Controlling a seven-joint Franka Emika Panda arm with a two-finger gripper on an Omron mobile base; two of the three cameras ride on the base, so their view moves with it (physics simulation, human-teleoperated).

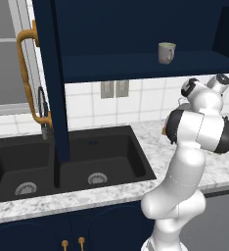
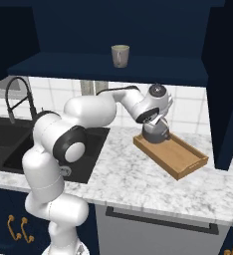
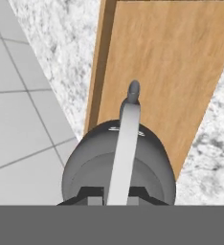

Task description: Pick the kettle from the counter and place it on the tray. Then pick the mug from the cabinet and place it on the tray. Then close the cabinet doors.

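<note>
At far left in the left base view, one of the cabinet doors (image 1: 55,78) stands swung open, edge-on, with its curved brass handle (image 1: 29,73) in front of the window. Below it the black double sink (image 1: 67,164) sits in the counter (image 1: 150,142), with a dark faucet (image 1: 42,110) behind it.

Centre: the mug (image 2: 120,55) stands upright on the shelf of the open cabinet (image 2: 108,67), well above my arm, its handle towards the camera in the right base view.

Right of centre: my pincer (image 2: 156,121) hangs over the near-wall end of the tray (image 2: 180,159), closed on the thin arched handle of the kettle (image 2: 156,133). In the hand view the handle runs straight up between my dark fingertips (image 3: 90,194), with the rounded grey body and spout below it. The kettle is over the tray's corner nearest the tiled wall; whether its base touches the wood I cannot tell. The tray lies flat on the marble, angled to the counter edge.

Far right: a second open door (image 2: 228,89) stands beside the tray.
</note>
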